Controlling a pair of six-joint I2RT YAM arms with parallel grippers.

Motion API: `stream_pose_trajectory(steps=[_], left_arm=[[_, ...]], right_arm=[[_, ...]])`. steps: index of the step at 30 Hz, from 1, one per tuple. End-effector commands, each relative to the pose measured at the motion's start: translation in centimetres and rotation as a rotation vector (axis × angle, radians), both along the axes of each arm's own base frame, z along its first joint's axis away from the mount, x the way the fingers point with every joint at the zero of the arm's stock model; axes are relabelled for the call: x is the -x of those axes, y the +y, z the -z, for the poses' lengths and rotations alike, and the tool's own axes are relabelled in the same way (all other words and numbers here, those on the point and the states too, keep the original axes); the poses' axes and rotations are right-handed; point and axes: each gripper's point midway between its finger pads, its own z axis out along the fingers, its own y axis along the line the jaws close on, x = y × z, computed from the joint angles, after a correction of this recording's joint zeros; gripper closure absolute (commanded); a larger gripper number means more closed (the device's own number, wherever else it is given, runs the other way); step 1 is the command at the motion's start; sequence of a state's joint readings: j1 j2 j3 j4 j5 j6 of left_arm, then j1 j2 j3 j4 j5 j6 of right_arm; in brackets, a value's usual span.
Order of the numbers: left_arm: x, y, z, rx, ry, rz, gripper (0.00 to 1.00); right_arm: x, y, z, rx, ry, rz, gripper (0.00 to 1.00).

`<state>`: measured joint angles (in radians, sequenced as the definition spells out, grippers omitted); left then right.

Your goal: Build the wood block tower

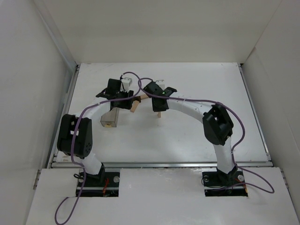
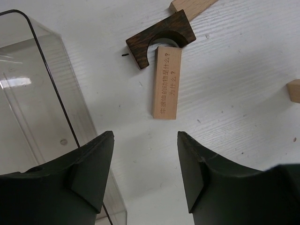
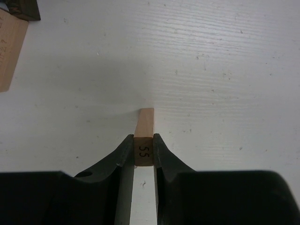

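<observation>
My right gripper (image 3: 144, 138) is shut on a light-tan wooden block (image 3: 145, 121) marked "55", held upright with its lower end on the white table; in the top view it stands below that gripper (image 1: 159, 114). My left gripper (image 2: 145, 137) is open and empty above the table. Ahead of it a flat light-tan block with writing (image 2: 166, 83) lies against a dark-brown arch-shaped block (image 2: 140, 49). Another tan block (image 2: 190, 5) lies at the top edge and one more (image 2: 294, 90) at the right edge. No arch stands.
A clear plastic box (image 2: 33, 93) lies just left of the left gripper, also in the top view (image 1: 108, 119). White walls enclose the table on three sides. Purple cables run along both arms.
</observation>
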<state>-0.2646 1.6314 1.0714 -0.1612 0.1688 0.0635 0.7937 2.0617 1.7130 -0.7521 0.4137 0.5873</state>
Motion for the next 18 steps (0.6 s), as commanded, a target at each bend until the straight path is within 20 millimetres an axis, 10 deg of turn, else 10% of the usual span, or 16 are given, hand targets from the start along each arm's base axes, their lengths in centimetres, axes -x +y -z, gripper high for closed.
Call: stream_pose_trajectory(steps=[1, 18], left_arm=[[-0.4, -0.5, -0.5, 0.020, -0.021, 0.020, 0.46], [-0.1, -0.8, 0.1, 0.022, 0.006, 0.044, 0.42]], right_arm=[[0.6, -0.4, -0.1, -0.010, 0.025, 0.021, 1.00], [0.1, -0.6, -1.1, -0.125, 0.027, 0.027, 0.34]])
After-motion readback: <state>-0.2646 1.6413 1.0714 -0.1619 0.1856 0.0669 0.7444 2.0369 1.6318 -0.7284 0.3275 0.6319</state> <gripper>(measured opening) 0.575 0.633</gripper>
